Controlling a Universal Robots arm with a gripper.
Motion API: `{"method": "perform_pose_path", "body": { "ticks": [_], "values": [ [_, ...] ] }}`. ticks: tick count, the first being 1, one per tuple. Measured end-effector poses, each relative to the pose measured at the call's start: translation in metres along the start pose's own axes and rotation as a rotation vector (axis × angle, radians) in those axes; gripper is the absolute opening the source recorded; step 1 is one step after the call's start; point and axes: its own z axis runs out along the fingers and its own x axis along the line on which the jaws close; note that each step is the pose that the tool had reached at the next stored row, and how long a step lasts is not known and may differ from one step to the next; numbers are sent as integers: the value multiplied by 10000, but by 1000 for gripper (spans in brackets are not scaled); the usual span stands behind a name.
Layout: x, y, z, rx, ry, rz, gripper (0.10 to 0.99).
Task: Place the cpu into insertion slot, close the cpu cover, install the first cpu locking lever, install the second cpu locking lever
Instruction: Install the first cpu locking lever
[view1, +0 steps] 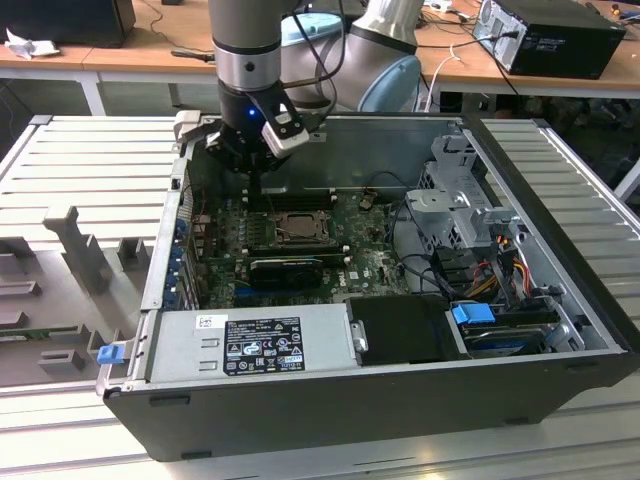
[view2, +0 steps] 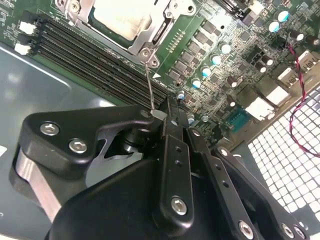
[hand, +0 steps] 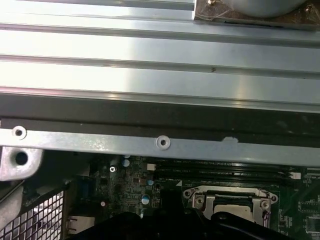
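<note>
One thin lever (view2: 149, 82) decides this. Its long axis runs straight from its pivot at the corner of the cover (view2: 150, 40), across the memory slots (view2: 85, 47), to my tool (view2: 161, 114), which looks clenched on the lever's flat free end. So the slot (view1: 297, 226) lies ahead of my fingertips, along the line of the rod, with the memory slots between us. The cpu (view2: 122, 17) sits in the slot, its pale top showing through the cover's window, and the cover lies flat over it. In the exterior view my tool hangs inside the case (view1: 400, 410), just beside the slot, toward that view's left and the far wall. I judge the lever raised, not yet latched.
</note>
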Motion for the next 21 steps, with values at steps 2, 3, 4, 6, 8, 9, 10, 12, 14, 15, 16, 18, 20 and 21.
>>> {"method": "perform_pose_path", "body": {
  "ticks": [2,3,4,6,8,9,10,12,14,15,16,18,20,21],
  "values": [
    [-8,0,0,1,0,0,106],
    [-12,0,0,1,0,-1,106],
    [-18,-1,1,0,0,0,106],
    [-40,-2,1,1,1,0,106],
    [-60,-3,2,1,1,0,106],
    [-70,-4,2,1,1,0,106],
    [-77,-4,3,0,0,0,106],
    [-93,-5,3,0,-1,0,106],
    [-149,-8,5,-1,-1,0,106],
    [-172,-11,5,1,0,0,106],
    [-177,-12,6,1,0,0,106],
    [-198,-14,7,2,1,0,106],
    [-250,-17,8,2,1,-1,106],
    [-258,-17,10,1,0,0,106]
  ]
}}
